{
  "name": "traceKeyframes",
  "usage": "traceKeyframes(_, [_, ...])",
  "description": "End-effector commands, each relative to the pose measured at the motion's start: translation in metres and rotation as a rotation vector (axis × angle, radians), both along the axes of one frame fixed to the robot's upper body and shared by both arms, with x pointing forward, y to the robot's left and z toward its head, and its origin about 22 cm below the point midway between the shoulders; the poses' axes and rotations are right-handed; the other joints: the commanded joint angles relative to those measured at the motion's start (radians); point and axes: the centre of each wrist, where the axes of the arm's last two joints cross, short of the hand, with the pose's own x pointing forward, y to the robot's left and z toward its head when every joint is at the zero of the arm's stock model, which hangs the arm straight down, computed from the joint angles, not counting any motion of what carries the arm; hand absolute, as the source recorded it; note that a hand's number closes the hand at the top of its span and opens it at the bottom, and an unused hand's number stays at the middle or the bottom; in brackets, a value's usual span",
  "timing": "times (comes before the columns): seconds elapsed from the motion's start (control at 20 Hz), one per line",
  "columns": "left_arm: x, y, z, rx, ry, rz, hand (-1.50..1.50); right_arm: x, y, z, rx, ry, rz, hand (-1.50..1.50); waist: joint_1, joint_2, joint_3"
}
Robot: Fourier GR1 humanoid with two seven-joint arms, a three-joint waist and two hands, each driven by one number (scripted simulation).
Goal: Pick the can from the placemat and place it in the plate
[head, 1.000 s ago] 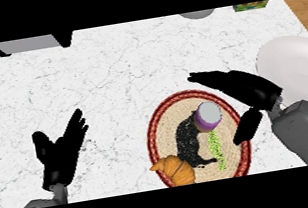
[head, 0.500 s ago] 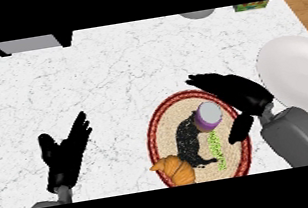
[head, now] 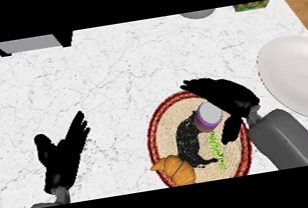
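My right hand (head: 228,97) is over the far right part of the round woven placemat (head: 162,127), with its grey forearm coming up from the lower edge past the mat's right rim. The hand is spread. Its fingers (head: 196,85) stretch out over the mat's far rim and its thumb (head: 230,130) points back toward me, well apart from them. The can (head: 209,115) is on the placemat, in its right half, with its pale purple top showing in the gap between my fingers and thumb. A dark patch spreads over the mat beside and below that top, and a green strip runs down from it toward the mat's near rim. I cannot tell whether my fingers or thumb touch the can, and they are not curled round it. A croissant (head: 176,169) lies on the mat's near left rim, apart from the can. The white plate (head: 303,77) lies just right of the placemat on the marble counter (head: 109,82), and nothing is on it. My left hand (head: 59,159) rests well to the left of the placemat, open, fingers up and slightly fanned, holding nothing. Far beyond the placemat, along the counter's back edge, I see a grey box (head: 28,44), a grey round thing (head: 199,14) and a small green thing (head: 252,6), each cut off by the view's upper edge.
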Motion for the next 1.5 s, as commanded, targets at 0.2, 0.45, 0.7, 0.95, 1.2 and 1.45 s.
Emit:
traceKeyframes(0.2, [-0.003,0.006,-0.003,-0.001,0.002,0.015,0.0,0.003,0.015,-0.022,-0.112,-0.015,0.117,1.5,0.003,0.0,0.0])
traceKeyframes(0.45, [-0.002,-0.017,0.004,-0.002,0.0,0.001,0.0,0.007,0.02,-0.015,-0.087,-0.083,0.12,1.5,0.0,-0.001,0.0])
traceKeyframes(0.7, [-0.006,-0.003,0.001,0.007,0.0,-0.018,0.0,0.007,-0.002,-0.025,-0.045,-0.175,0.105,1.5,0.001,0.0,0.0])
traceKeyframes(0.95, [-0.004,0.003,0.002,0.023,-0.016,0.023,0.0,0.037,-0.027,-0.006,-0.017,-0.187,-0.68,1.5,-0.017,0.01,-0.001])
traceKeyframes(1.2, [-0.003,0.0,0.004,0.006,-0.018,0.007,0.0,0.056,-0.045,0.028,0.033,-0.378,-1.166,1.5,-0.011,0.013,-0.004])
traceKeyframes(1.45, [-0.001,-0.008,0.006,0.006,-0.025,-0.038,0.0,0.076,-0.039,0.065,0.072,-0.611,-1.529,1.5,0.047,0.022,-0.006])
